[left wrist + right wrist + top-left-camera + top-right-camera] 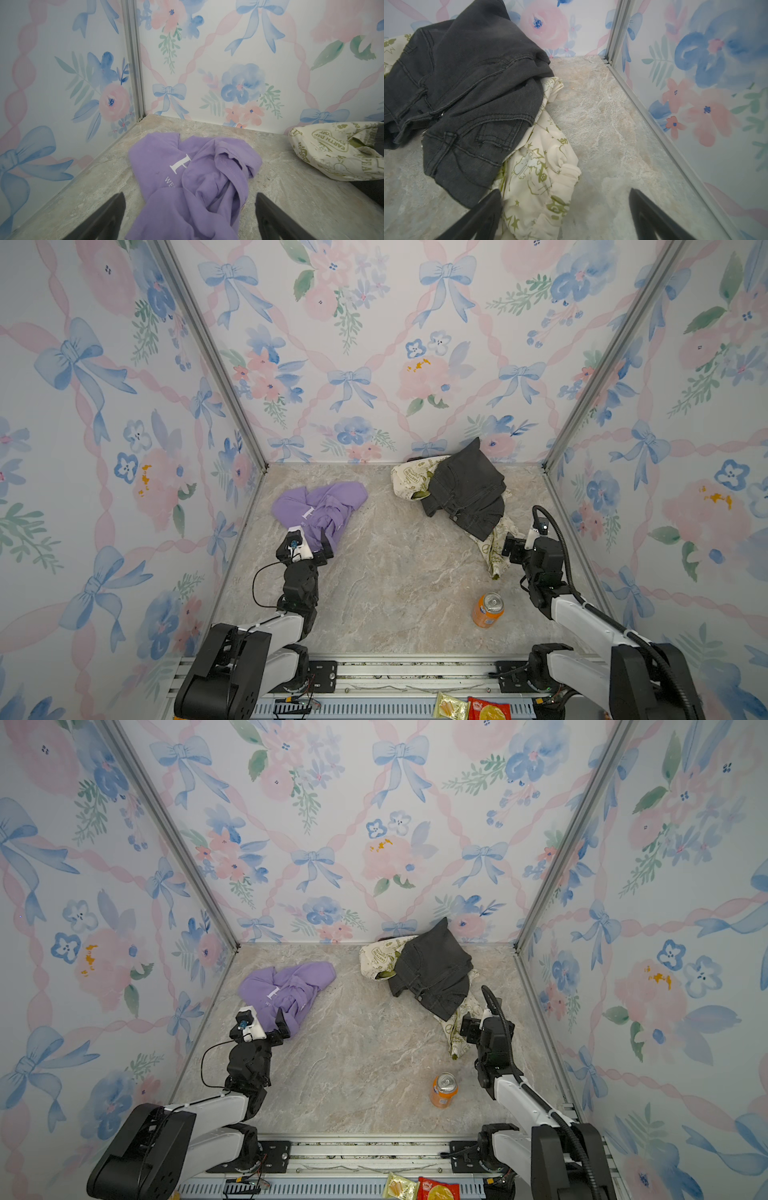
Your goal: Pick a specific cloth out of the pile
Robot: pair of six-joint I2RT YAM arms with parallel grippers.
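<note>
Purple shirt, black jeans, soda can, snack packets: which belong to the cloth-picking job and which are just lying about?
Part of the job:
- lavender T-shirt, lying apart on the left
- the pile: black denim garment over cream leaf-printed fabric

Just lying about:
- orange can
- snack packets

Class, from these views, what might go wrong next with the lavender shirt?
The open left gripper hovers well above the table, short of the lavender shirt; closing on it may pinch only a loose fold, which could slip.
The open right gripper sits by the cream printed fabric and may snag it.
The right arm could topple the orange can.
</note>
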